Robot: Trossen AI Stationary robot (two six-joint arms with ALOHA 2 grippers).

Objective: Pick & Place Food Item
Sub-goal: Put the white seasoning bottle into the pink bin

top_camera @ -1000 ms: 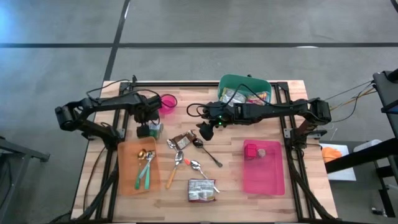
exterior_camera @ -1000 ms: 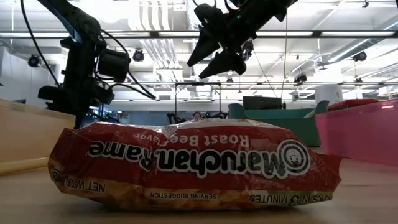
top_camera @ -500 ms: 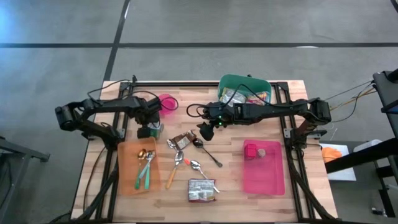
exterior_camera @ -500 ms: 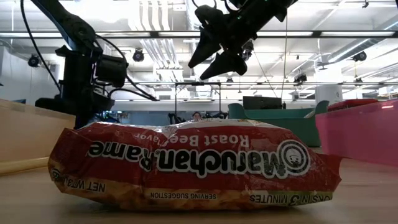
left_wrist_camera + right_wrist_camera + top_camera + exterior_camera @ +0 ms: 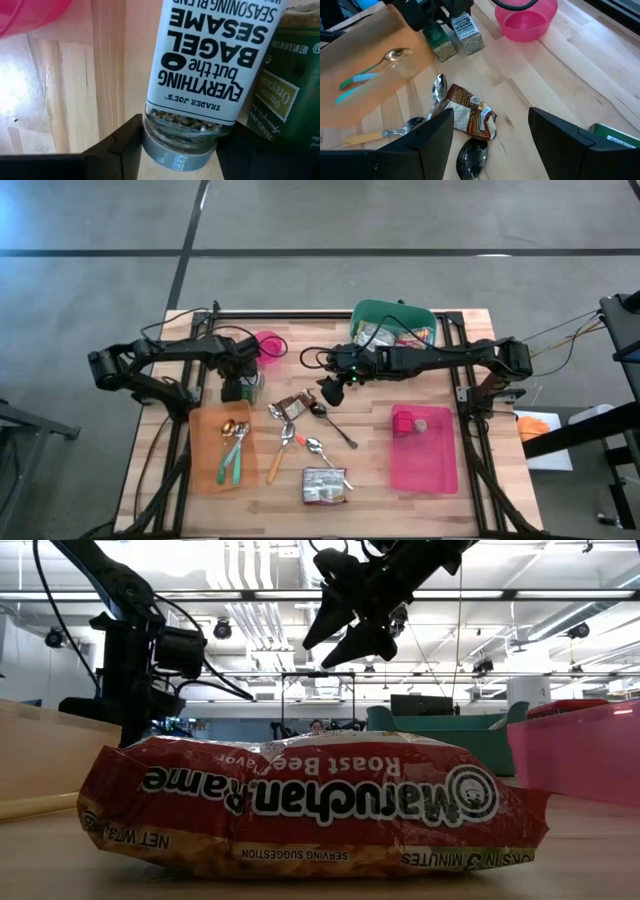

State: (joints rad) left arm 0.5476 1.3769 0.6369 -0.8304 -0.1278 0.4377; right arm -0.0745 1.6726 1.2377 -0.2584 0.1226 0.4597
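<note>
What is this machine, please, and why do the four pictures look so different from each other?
It is a robot with two dark arms at a wooden table. One camera looks straight down, one sits at table height behind a ramen packet, and one rides on each wrist.

The left tool is at the lid of a bagel seasoning jar, one finger on each side; an oregano jar stands beside it. It now grips the seasoning jar.

The right tool hangs open above a brown snack wrapper and some spoons.

Also there: a pink bowl, an orange tray, a pink tray and a green bin.
</note>
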